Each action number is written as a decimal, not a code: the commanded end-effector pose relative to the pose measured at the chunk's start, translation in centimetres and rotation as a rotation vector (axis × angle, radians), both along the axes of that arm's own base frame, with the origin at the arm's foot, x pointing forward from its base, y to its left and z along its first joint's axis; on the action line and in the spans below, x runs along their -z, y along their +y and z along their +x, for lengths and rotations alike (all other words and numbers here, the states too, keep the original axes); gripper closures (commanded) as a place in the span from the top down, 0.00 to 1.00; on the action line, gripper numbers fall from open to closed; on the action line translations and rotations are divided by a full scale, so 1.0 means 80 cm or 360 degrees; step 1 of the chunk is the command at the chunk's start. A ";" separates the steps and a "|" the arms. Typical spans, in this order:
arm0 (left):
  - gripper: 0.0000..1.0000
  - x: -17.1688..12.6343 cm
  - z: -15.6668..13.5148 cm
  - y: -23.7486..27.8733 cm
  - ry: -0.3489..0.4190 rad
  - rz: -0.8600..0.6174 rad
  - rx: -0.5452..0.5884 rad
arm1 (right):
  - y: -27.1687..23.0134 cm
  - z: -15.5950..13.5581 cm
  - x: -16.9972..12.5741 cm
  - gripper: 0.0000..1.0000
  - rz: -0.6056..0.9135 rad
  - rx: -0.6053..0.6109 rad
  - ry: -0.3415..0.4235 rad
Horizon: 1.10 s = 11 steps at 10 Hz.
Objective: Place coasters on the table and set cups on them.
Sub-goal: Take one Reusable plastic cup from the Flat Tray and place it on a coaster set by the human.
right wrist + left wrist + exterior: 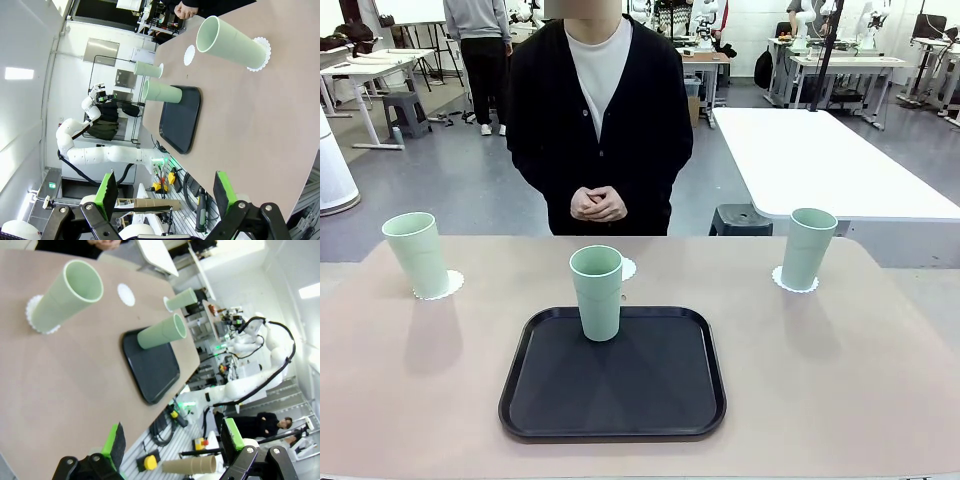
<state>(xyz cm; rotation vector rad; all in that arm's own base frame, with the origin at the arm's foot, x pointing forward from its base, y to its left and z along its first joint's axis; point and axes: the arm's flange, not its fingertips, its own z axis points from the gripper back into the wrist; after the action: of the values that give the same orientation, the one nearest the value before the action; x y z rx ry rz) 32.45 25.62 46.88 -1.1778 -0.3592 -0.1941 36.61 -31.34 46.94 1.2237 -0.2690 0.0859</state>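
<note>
we see a tan counter (pixel 420 400) with rounded corners. a black tray (pixel 650 390) lies flat on it, in the middle and nearer the robot's edge. three white scalloped coasters lie flat on the counter beyond the tray. the left coaster (pixel 448 287) is near the far left corner, and the left cup (pixel 416 253) stands on it and covers most of it. the right coaster (pixel 782 280) is near the far right corner, under the right cup (pixel 809 247). the middle coaster (pixel 628 268) lies bare just past the tray's far edge, apart from it. the third cup (pixel 597 293) stands on the tray, by its far edge.
</note>
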 end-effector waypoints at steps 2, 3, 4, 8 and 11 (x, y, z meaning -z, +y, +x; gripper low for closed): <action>1.00 -0.002 -0.003 0.002 -0.0003 -0.0007 0.0007 | 0.000 0.000 0.000 1.00 -0.0001 -0.0001 0.0003; 1.00 -0.002 -0.003 0.002 -0.0003 -0.0007 0.0007 | 0.000 0.000 0.000 1.00 -0.0001 -0.0001 0.0003; 1.00 -0.002 -0.003 0.002 -0.0003 -0.0007 0.0007 | 0.000 0.000 0.000 1.00 -0.0001 -0.0001 0.0003; 1.00 -0.002 -0.003 0.002 -0.0003 -0.0007 0.0007 | 0.000 0.000 0.000 1.00 -0.0001 -0.0001 0.0003; 1.00 -0.002 -0.003 0.002 -0.0003 -0.0007 0.0007 | 0.043 0.000 -0.030 1.00 -0.0283 -0.0244 -0.0197</action>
<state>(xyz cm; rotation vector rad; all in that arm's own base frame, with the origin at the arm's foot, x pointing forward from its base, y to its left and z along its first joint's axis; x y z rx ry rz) 32.46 25.61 46.88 -1.1778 -0.3590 -0.1945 36.73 -30.56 47.55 1.1824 -0.2622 0.1593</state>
